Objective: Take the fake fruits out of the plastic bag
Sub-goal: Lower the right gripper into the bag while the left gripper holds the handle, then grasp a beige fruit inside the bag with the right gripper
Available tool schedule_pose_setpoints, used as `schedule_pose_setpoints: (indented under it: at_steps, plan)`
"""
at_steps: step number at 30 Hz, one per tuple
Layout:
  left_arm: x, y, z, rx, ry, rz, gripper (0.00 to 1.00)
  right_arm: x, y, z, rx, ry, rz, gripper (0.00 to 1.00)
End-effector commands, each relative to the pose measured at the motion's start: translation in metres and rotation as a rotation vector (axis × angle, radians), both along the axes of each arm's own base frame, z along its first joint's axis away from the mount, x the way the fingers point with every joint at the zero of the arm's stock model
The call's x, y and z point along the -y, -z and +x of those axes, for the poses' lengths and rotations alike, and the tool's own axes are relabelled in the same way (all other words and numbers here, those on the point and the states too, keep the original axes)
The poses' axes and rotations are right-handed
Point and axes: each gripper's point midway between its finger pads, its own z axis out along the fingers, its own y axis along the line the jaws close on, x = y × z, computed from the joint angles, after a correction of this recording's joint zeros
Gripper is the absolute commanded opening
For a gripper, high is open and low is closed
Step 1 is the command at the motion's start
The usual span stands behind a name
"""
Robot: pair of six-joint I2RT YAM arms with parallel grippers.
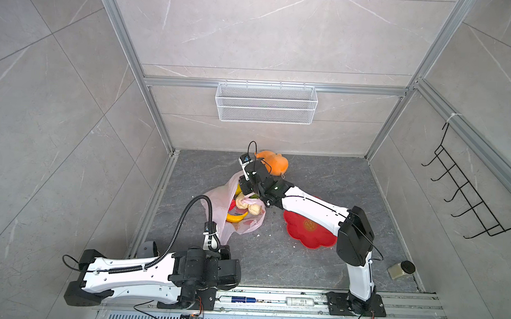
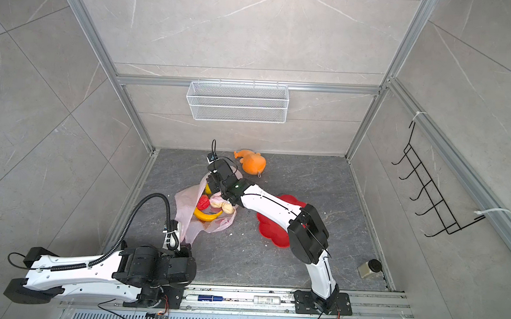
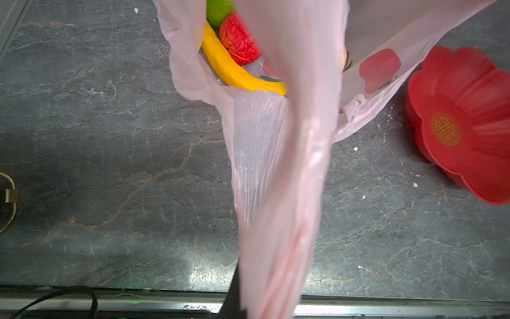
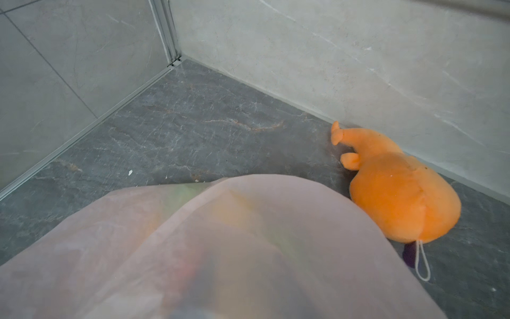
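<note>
Dark stone tabletop held the plastic bag (image 1: 217,200) beside the red flower-shaped plate (image 1: 307,227), with the fake fruits (image 1: 236,217) inside, and the left gripper (image 1: 223,248) pinched its handle while the finger state of the right gripper (image 1: 244,190) at the bag mouth could not be told, so gripping one fruit seemed next.

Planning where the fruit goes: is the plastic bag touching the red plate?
Apart. In a top view, bare floor shows between the plastic bag and the red plate.

Top pair high overhead, wrist cams close, both see plastic bag (image 3: 276,165)
</note>
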Motion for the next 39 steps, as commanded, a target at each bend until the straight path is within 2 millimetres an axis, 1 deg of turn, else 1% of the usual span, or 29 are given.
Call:
schedule_pose_setpoints:
  at_steps: [1,5,10,14,18,19,21,22,23,25,28,31,34,36,39]
  plan:
    - [-0.004,-0.027,0.009,0.078,-0.030,-0.032,0.00,0.012,-0.033,-0.027,-0.037,-0.053,0.058,0.39]
    - [-0.006,-0.038,0.012,0.113,-0.016,-0.038,0.00,0.029,-0.042,-0.056,-0.077,-0.078,0.063,0.42]
    - [-0.016,-0.034,0.011,0.108,-0.012,-0.028,0.00,0.049,-0.051,-0.098,-0.130,-0.111,0.049,0.44]
    - [-0.018,-0.028,0.008,0.087,0.006,-0.016,0.00,0.049,-0.053,-0.131,-0.169,-0.155,0.029,0.44]
    - [-0.017,-0.023,0.005,0.059,0.022,0.001,0.00,0.040,-0.049,-0.161,-0.209,-0.181,0.043,0.43]
    - [-0.016,-0.022,0.004,0.055,0.022,0.000,0.00,0.039,-0.046,-0.166,-0.228,-0.176,0.051,0.41]
    - [-0.016,-0.020,0.003,0.047,0.020,0.001,0.00,0.034,-0.030,-0.174,-0.285,-0.167,0.057,0.37]
    - [-0.016,-0.019,0.003,0.044,0.017,0.000,0.00,0.032,-0.021,-0.178,-0.304,-0.161,0.058,0.35]
    - [-0.015,-0.017,0.003,0.040,0.015,-0.001,0.00,0.029,-0.007,-0.179,-0.330,-0.144,0.062,0.32]
    - [-0.014,-0.014,0.002,0.032,0.017,-0.004,0.00,0.024,0.014,-0.180,-0.368,-0.123,0.074,0.29]
    - [-0.012,-0.007,-0.001,0.007,0.025,-0.005,0.00,0.016,0.043,-0.172,-0.390,-0.065,0.094,0.25]
    - [-0.011,0.002,-0.007,-0.037,0.037,0.000,0.00,0.009,0.057,-0.160,-0.376,-0.014,0.110,0.22]
    - [-0.010,0.007,-0.012,-0.070,0.048,0.007,0.00,-0.001,0.064,-0.153,-0.370,-0.005,0.112,0.22]
    - [-0.009,0.005,-0.013,-0.079,0.060,0.005,0.00,-0.007,0.074,-0.152,-0.386,-0.012,0.090,0.22]
    - [-0.007,0.001,-0.014,-0.084,0.077,0.003,0.00,-0.012,0.092,-0.150,-0.408,-0.007,0.069,0.22]
